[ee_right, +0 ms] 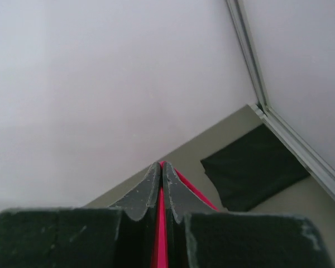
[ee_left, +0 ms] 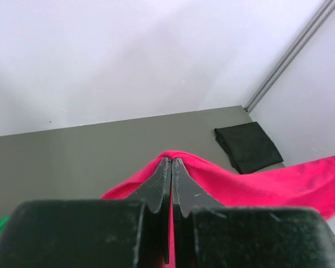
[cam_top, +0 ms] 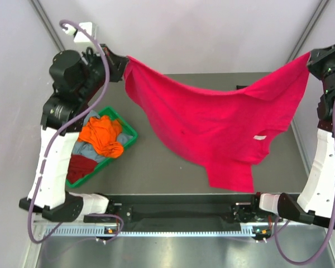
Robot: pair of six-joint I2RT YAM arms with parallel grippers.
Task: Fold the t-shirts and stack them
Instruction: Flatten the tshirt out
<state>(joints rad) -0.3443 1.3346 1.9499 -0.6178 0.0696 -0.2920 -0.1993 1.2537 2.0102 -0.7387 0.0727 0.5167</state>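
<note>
At the left of the surface [cam_top: 156, 173] sits a green tray [cam_top: 133, 135]. In it lie 3 bunched-up t-shirts: an orange t-shirt [cam_top: 102, 137] on top, a grey-blue t-shirt [cam_top: 84, 149] under it, and a dark red t-shirt [cam_top: 80, 167] at the near end. Above the tray, the left claw [cam_top: 121, 64] is shut tight on 1 top corner of the pink-red t-shirt [cam_top: 206, 125]. This t-shirt hangs in the air like a big sheet between the 2 claws and sags in the middle. Its lowest part drops toward the near middle of the surface, and I cannot tell if it touches. A small white label [cam_top: 260, 137] shows on its right side. Behind it, in the far right corner of the surface, a black t-shirt [ee_left: 248, 146] lies flat and folded. High on the right, the right claw [cam_top: 311, 56] is shut tight on the other top corner of the pink-red t-shirt. A thin strip of pink-red cloth shows between its 2 fingers [ee_right: 139, 198].
</note>
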